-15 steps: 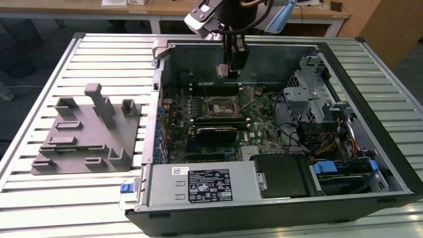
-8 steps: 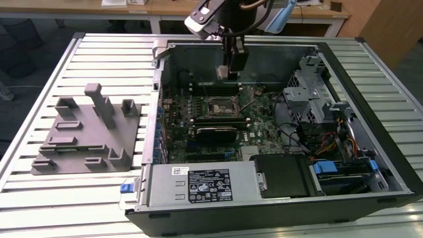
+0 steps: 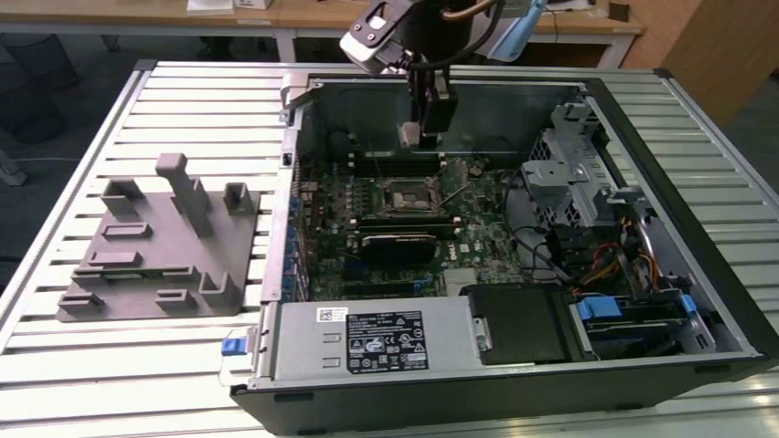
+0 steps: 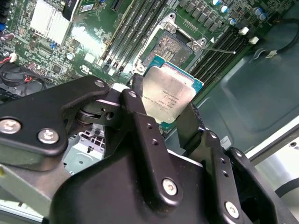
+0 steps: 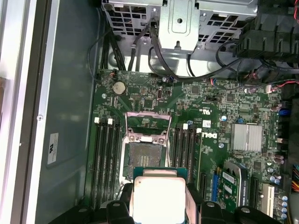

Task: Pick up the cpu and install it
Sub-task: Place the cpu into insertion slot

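The cpu [image 4: 168, 95] is a small square chip with a pale silver top and a green rim. My gripper [image 4: 163, 100] is shut on it, one black finger [image 4: 140, 121] on each side. In the exterior view the gripper [image 3: 420, 137] hangs inside the open computer case [image 3: 681, 228], over the far part of the motherboard, with the cpu [image 3: 411, 137] at its tip. The cpu socket [image 5: 142, 156] lies open on the board, its metal frame [image 5: 147, 123] swung up. In the first wrist view the cpu [image 5: 159, 193] hovers just beside the socket, apart from it.
Memory slots [image 5: 105, 158] flank the socket on both sides. A finned silver heat sink [image 5: 246, 137] sits further along the board. A metal drive cage [image 3: 572, 173] with cables stands at the exterior view's right, and a power supply [image 3: 378, 338] at the front. A grey plastic tray [image 3: 164, 242] lies left of the case.
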Controlling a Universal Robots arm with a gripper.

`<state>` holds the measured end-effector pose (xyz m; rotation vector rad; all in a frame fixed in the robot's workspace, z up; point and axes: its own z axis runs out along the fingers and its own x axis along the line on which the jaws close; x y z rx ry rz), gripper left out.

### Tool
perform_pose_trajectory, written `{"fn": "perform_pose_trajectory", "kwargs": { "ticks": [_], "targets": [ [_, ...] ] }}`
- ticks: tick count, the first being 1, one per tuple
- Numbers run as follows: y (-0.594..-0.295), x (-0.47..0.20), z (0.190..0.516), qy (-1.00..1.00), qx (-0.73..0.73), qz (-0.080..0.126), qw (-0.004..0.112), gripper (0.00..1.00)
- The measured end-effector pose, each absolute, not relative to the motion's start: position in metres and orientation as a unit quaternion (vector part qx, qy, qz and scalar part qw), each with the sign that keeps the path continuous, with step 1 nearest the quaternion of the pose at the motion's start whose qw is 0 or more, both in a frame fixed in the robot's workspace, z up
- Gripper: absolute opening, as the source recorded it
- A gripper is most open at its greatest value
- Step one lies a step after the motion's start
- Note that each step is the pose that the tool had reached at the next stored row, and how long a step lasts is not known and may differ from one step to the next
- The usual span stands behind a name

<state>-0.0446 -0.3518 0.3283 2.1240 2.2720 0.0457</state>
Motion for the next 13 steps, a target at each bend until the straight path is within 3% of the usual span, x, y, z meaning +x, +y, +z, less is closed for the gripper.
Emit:
{"fn": "perform_pose_trajectory", "kwargs": {
  "ticks": [13],
  "targets": [
    [-0.3518,-0.0445,0.3245,0.730,0.683,0.015,0.016,0.53]
  ]
}}
